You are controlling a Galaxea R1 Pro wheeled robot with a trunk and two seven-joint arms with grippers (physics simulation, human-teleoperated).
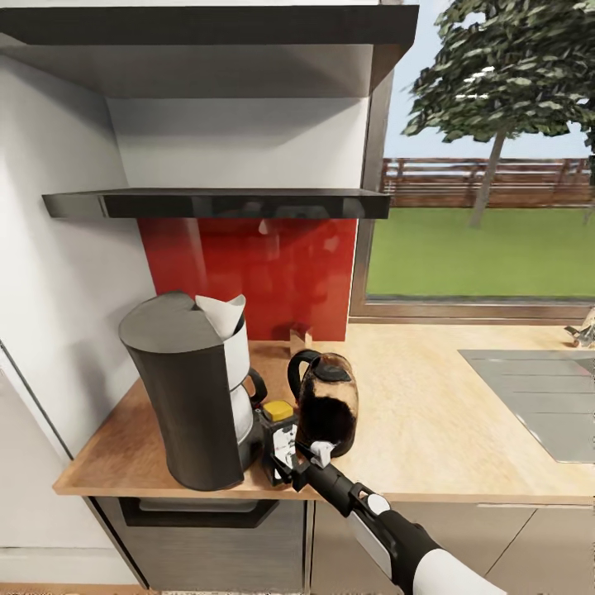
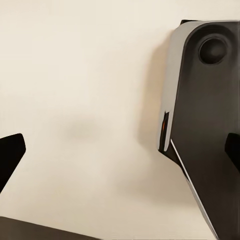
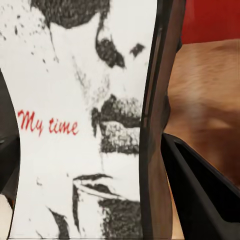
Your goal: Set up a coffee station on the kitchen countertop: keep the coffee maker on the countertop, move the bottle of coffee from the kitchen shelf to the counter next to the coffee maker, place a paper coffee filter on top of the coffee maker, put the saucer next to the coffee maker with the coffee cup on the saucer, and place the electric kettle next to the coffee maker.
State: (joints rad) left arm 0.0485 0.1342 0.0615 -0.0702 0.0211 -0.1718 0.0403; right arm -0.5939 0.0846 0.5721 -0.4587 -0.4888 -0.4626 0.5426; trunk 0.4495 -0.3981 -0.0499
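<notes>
Coffee jar (image 1: 279, 442): lower centre of the head view, wedged between the coffee maker (image 1: 192, 388) and the kettle (image 1: 328, 405), near the counter's front edge. Yellow-gold lid on top, white printed label facing the camera.
Right gripper (image 1: 285, 464): closed around the jar at label height; in the right wrist view the label "My time" (image 3: 75, 125) sits tight between the dark fingers (image 3: 205, 190). Judged a firm hold, jar at or just above the counter; I cannot tell whether it is touching.
Left gripper (image 2: 120, 150): fingertips spread wide at the picture's edges, nothing between them, a pale surface beyond.
Risk, kettle: its glass body is just beside the right wrist; any sideways swing on release could shove or tip it.
Risk, coffee maker: the jar is close to the carafe (image 1: 245, 411); a nudge could jolt the machine and shake the paper filter (image 1: 221, 314) out of the top.
Risk, edge: the jar is near the counter (image 1: 430, 413) lip; letting go while tilted might roll it off.
Surroundings: black shelf (image 1: 215, 203) above at mid-frame, red splashback (image 1: 273, 273) behind, a window with a tree (image 1: 504, 66) upper right, a grey sink panel (image 1: 537, 397) at right.
Obstructions: the tight gap is the main one; a small tan block (image 1: 298, 339) stands behind the kettle. Cup and saucer not made out here.
</notes>
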